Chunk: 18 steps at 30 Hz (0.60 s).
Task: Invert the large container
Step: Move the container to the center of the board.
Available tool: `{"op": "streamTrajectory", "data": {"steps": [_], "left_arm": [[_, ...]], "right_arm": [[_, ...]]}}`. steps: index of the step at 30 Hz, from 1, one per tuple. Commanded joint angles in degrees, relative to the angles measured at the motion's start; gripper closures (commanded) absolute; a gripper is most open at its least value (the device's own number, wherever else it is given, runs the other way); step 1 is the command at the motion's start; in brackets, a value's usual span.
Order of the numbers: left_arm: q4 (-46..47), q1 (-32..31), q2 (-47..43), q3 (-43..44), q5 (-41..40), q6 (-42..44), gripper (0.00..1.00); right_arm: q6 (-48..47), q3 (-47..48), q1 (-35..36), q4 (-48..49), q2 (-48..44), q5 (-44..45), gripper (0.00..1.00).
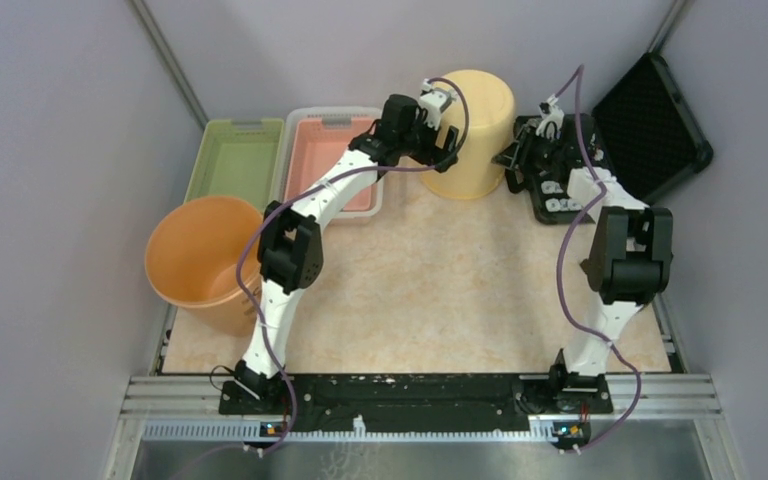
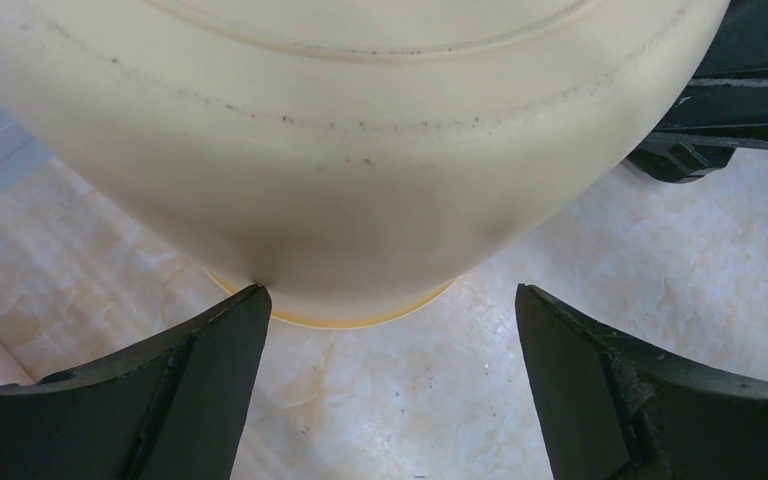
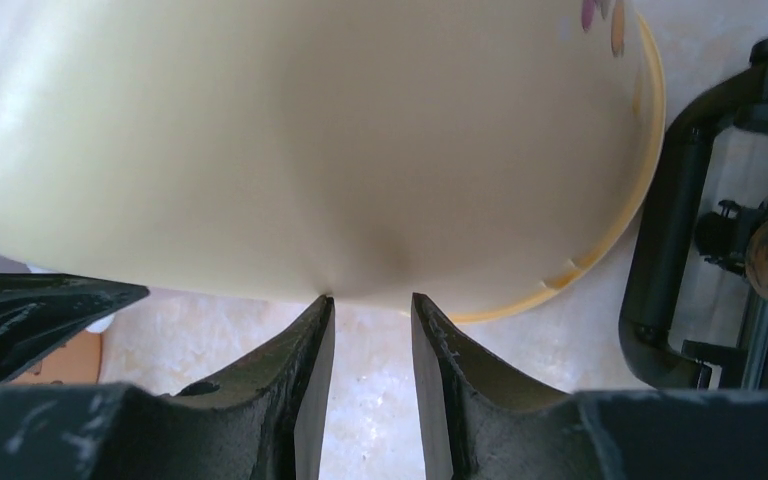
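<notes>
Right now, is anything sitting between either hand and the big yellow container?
Nothing visible. The left hand, wide open, and the right hand, narrowly open, both have fingertips right at the container wall, on opposite sides. The black case sits beside the container, not between.

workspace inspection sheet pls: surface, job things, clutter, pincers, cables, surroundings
surface: beige marbled table, lightly scuffed
job's things: large container, pale yellow, at the back, rim down on the table
clutter: orange bucket at left edge; green tray and pink tray back left; open black case back right
grippers: left pincer wide open at the container's wall; right pincer narrowly open, tips at the wall, nothing between them
cables: purple cable along each arm
surroundings: grey walls; metal rail at near edge
</notes>
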Motion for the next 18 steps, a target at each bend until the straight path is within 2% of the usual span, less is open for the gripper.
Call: {"op": "streamTrajectory", "data": {"steps": [1,18], "left_arm": [[2.04,-0.02,2.45,3.67,0.52,0.92,0.01],[3.95,-0.24,8.02,6.63,-1.04,4.54,0.01]], "right_arm": [[1.07,4.55,0.41,0.69,3.29,1.00,0.65],[2.31,14.79,0.49,-2.09,10.15,3.66,0.64]]}}
